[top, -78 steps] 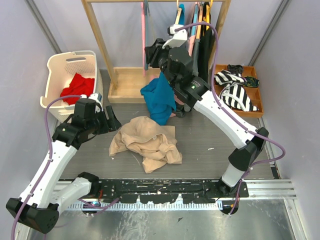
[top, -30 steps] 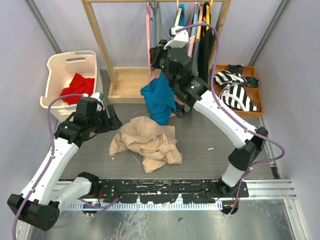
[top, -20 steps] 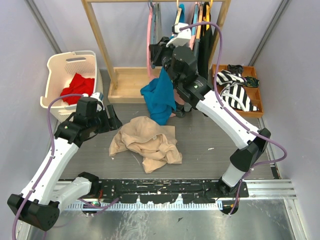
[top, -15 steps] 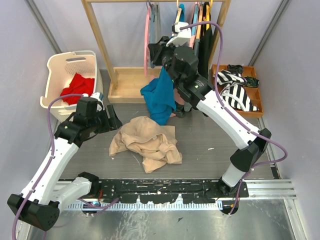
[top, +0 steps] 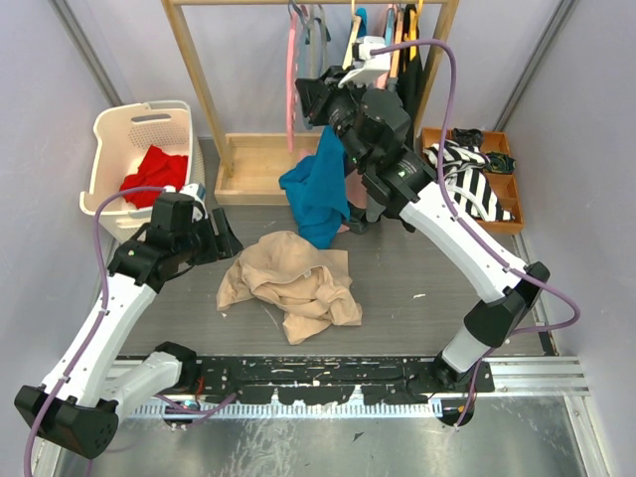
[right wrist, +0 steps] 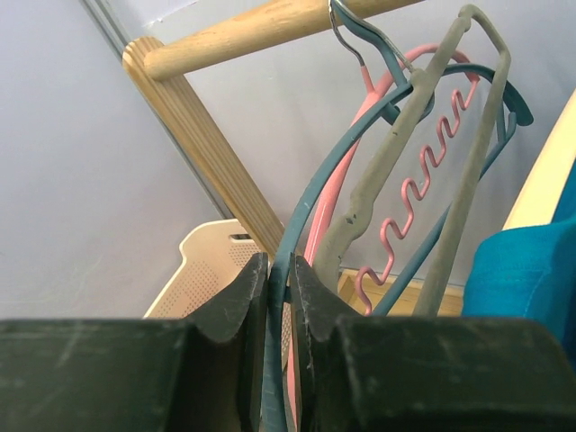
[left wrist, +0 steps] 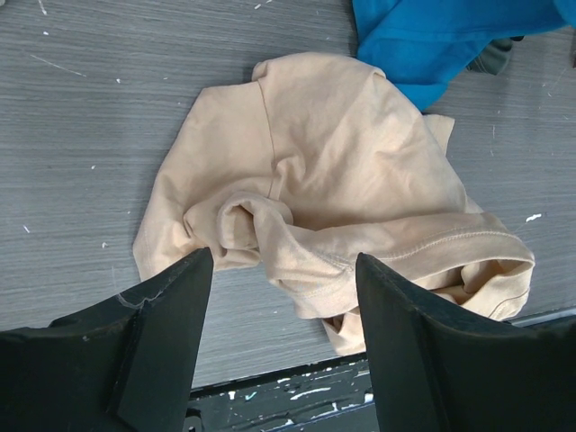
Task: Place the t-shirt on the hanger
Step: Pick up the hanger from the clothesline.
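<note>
Step in hand: fetching the hanger off the rack; the shirt has not been dressed yet.

Right gripper [right wrist: 279, 267] is up at the rack rail [right wrist: 243, 31], fingers pinched to a thin slit. What sits in that slit is an arm of the blue-grey hanger [right wrist: 303, 205]. The pale grey hanger [right wrist: 378, 180] hangs just beside it, its lower end running down by the right finger. I can't tell if it is caught too. Pink hanger [top: 290, 89] is in the same bunch.

Left gripper [left wrist: 281, 263] hovers over the t-shirt [top: 293, 283], jaws wide apart, holding nothing, not touching the cloth.

T-shirt lies crumpled on the table [top: 427, 268], in front of the rack, its far edge touching or just under the teal garment [top: 316, 194].

Next move, my guess: check the grip is on the grey hanger, not the blue-grey one. Re-grip if not, then lift the hook clear of the rail without dragging its neighbours along. Bring it down by the shirt. Left arm then needs the neck opening, which is buried in folds right now.
</note>
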Controlling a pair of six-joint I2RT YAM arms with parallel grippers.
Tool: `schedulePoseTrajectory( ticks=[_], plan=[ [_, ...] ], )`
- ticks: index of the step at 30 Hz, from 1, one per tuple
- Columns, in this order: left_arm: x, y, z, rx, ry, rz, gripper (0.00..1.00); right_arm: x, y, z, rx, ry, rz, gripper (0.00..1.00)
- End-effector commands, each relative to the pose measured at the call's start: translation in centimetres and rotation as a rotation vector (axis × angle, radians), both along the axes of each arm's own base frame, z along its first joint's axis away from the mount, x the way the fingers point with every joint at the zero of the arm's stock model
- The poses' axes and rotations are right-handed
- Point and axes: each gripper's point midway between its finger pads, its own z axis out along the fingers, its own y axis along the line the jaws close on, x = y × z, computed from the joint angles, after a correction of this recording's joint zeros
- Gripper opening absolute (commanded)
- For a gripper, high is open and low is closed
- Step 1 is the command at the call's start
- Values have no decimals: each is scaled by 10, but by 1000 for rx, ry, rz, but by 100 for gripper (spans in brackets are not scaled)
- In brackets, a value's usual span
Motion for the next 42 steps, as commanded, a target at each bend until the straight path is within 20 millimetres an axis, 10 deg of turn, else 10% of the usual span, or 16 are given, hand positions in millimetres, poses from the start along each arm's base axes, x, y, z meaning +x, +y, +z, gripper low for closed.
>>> schedulePoseTrajectory(
  ticks=[1,31,35,42],
  plan=[
    [6,-3,19,-26,-51,-2,71,-22,-12,58,77,-136,30,1],
    [5,1,23,-6,-56,3,71,3,49,12,7,-33,200,1],
    [5,1,22,-9,-56,3,71,-1,38,13,5,-26,179,47],
    [4,-1,22,-19,-53,0,71,-18,24,20,2,-38,181,61]
  ],
)
